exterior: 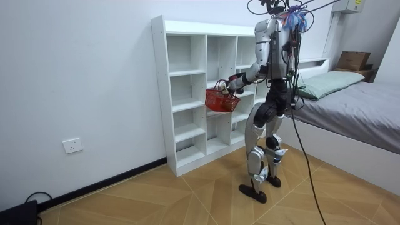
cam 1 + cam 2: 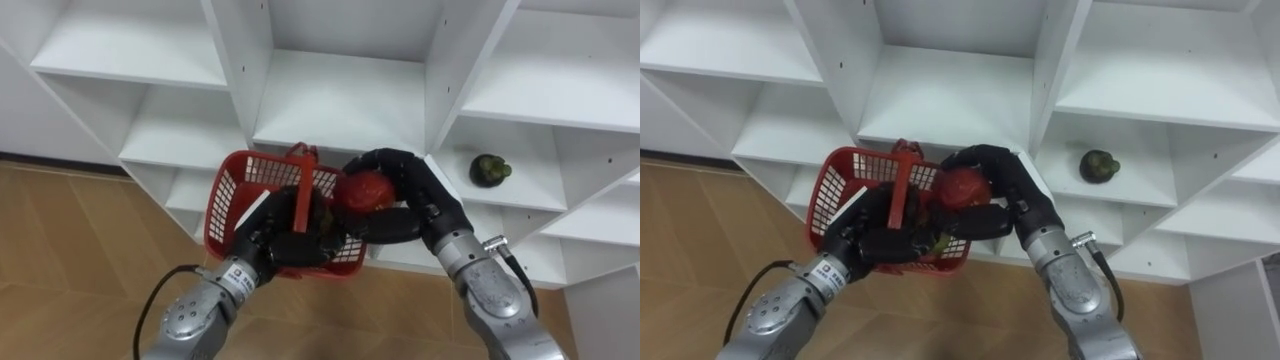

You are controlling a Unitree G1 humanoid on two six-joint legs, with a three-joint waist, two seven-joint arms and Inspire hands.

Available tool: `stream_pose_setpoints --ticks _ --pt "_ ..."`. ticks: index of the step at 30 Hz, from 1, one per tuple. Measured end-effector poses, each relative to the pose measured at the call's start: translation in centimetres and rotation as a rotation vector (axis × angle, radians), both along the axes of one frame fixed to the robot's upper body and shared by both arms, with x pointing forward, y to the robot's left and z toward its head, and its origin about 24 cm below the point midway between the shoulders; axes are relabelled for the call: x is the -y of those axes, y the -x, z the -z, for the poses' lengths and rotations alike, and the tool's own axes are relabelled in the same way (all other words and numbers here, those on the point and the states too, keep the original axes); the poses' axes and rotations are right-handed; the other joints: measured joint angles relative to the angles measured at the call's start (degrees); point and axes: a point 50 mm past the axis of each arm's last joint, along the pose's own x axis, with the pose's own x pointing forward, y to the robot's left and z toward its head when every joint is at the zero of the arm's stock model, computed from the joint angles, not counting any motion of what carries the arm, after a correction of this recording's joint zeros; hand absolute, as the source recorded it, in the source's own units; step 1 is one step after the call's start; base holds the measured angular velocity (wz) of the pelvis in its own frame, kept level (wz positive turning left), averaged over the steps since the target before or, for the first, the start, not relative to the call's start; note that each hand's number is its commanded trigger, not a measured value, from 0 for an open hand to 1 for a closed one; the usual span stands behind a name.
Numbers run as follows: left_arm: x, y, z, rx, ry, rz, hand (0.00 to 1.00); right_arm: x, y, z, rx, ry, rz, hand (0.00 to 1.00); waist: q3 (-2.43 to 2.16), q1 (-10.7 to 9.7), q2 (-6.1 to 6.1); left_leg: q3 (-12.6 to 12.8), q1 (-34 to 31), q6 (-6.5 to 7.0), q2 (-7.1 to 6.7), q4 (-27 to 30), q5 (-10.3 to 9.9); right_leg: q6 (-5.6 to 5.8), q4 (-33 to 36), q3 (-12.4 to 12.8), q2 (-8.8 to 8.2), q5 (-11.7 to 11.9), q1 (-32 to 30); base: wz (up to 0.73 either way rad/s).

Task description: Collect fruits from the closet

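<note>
My left hand (image 2: 268,245) (image 2: 862,240) holds a red plastic basket (image 2: 240,185) (image 2: 845,180) (image 1: 219,99) in front of the white closet, its fingers curled round the basket's red handle (image 2: 301,190). My right hand (image 2: 405,200) (image 2: 1005,195) is curled round a red fruit (image 2: 362,191) (image 2: 961,188), holding it over the basket's right rim. Something dark lies inside the basket under the fruit. A dark green fruit (image 2: 489,170) (image 2: 1099,165) rests on a shelf to the right of the basket.
The white closet (image 1: 190,87) of open cubbies stands against the wall, and I stand right in front of it on the wooden floor. A bed (image 1: 350,100) lies behind me at the room view's right. The closet's upright dividers (image 2: 455,60) flank the middle cubby.
</note>
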Motion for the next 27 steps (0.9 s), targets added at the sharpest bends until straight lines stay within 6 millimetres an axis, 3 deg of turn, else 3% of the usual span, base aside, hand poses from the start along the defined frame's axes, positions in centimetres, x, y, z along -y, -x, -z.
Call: stream_pose_setpoints --ticks 1,2,3,4,27 --pt "0.0 0.0 0.0 0.0 0.0 0.0 1.0 0.0 0.0 0.0 0.0 0.0 0.0 1.0 0.0 0.0 0.0 0.0 0.0 0.0 0.0 0.0 0.0 0.0 0.0 0.0 0.0 0.0 0.0 0.0" --pt "0.0 0.0 0.0 0.0 0.0 0.0 1.0 0.0 0.0 0.0 0.0 0.0 0.0 0.8 0.0 0.0 0.0 0.0 0.0 0.0 0.0 0.0 0.0 0.0 0.0 0.0 0.0 0.0 0.0 0.0" --pt "0.0 0.0 0.0 0.0 0.0 0.0 1.0 0.0 0.0 0.0 0.0 0.0 0.0 0.48 0.0 0.0 -0.01 0.0 0.0 0.0 0.01 0.0 0.0 0.0 0.0 0.0 0.0 0.0 0.0 0.0" --pt "0.0 0.0 0.0 0.0 0.0 0.0 1.0 0.0 0.0 0.0 0.0 0.0 0.0 0.02 0.0 0.0 -0.01 0.0 0.0 0.0 0.01 0.0 0.0 0.0 0.0 0.0 0.0 0.0 0.0 0.0" --pt "-0.06 0.08 0.02 -0.001 -0.002 0.015 1.0 0.13 -0.1 -0.09 0.007 -0.004 0.025 0.0 0.0 0.0 -0.1 0.2 0.1 0.0 0.03 0.0 0.0 0.0 0.0 0.0 0.0 0.0 0.0 0.0"
